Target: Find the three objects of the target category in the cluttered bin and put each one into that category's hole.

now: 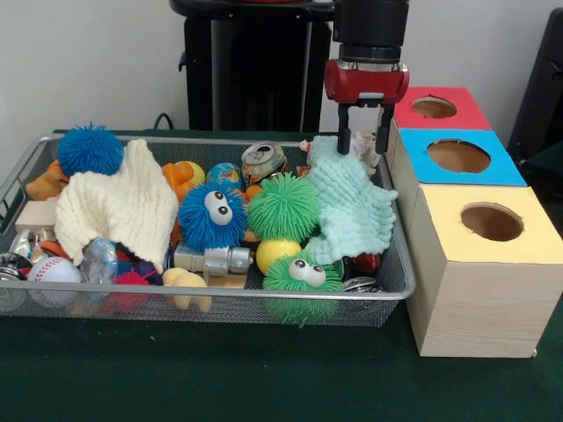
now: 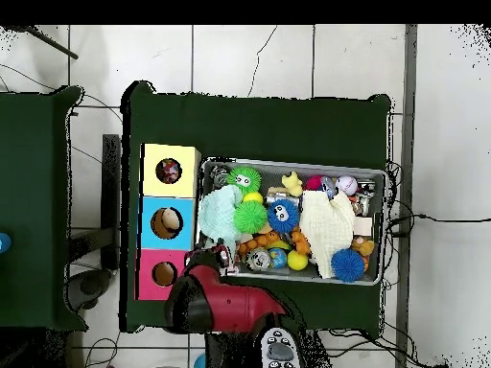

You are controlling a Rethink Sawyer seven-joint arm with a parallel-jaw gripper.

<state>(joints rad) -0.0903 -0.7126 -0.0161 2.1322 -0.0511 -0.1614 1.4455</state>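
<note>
The silver wire mesh bin holds a heap of toys; it also shows in the overhead view. My gripper hangs at the bin's far right corner, beside the red-faced box. It is open, with its fingers on either side of a whitish see-through wrapper that sits by the mint cloth. In the overhead view the gripper is at the bin's lower left corner. The round hole in the yellow-faced box is nearest the camera; from overhead something multicoloured shows inside it. Another wrapper shows.
The blue-faced box and the red-faced box stand behind the yellow one, right of the bin. In the bin lie a cream cloth, blue spiky balls, green spiky balls, a crushed can and a baseball.
</note>
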